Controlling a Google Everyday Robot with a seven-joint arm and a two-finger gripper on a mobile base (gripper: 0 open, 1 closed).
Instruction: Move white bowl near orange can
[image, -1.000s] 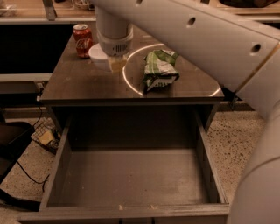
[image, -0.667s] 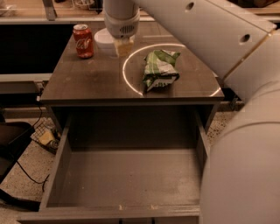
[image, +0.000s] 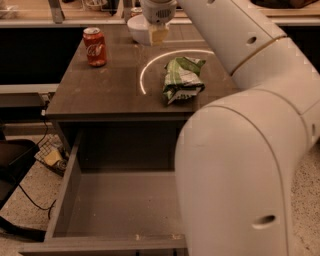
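Note:
The white bowl (image: 137, 28) hangs in my gripper above the back of the dark table top, left of centre. My gripper (image: 158, 34) comes down from above at the bowl's right rim and is shut on that rim. Just behind the bowl, at the table's back edge, only the top of a small can (image: 135, 10) shows. It looks like the orange can, and the bowl hides the rest of it. My big white arm fills the right side of the view.
A red cola can (image: 94, 46) stands at the table's left side. A crumpled green chip bag (image: 182, 79) lies at centre right. An open grey drawer (image: 70, 190) juts out below the table front. Cables and a dark object lie on the floor at the left.
My gripper has moved right and toward the back of the table, and the white bowl has moved with it, away from the red cola can.

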